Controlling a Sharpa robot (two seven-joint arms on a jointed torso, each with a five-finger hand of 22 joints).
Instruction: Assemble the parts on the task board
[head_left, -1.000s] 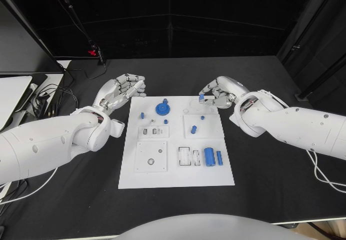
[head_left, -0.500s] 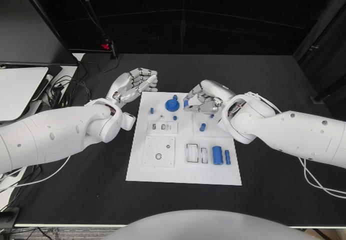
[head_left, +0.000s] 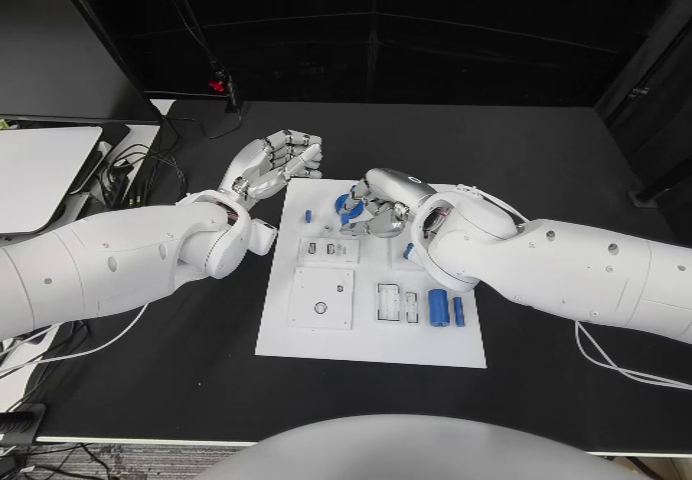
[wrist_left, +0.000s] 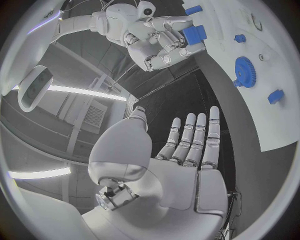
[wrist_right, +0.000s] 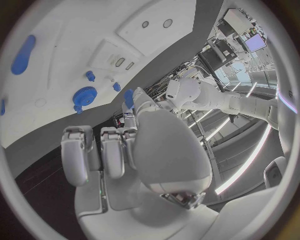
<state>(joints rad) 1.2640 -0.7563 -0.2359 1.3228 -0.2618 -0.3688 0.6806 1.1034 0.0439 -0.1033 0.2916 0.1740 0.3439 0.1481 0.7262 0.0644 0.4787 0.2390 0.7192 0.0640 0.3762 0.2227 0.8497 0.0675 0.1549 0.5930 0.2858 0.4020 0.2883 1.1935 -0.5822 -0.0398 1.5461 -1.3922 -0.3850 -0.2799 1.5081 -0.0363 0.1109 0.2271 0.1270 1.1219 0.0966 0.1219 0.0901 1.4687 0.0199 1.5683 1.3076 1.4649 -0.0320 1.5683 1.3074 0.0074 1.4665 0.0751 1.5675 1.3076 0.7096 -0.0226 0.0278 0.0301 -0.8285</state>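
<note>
The right hand (head_left: 378, 208), fingers pinching a small blue part (wrist_left: 193, 34) just above the task board (head_left: 368, 340) beside the blue gear (head_left: 346, 208), should probably descend slowly and square over its seat (left hand (head_left: 274, 165) flat, fingers apart, off the board's corner)

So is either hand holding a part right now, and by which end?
The right hand pinches a small blue part at its fingertips; which end it grips cannot be told. The left hand holds nothing, fingers extended.
</note>
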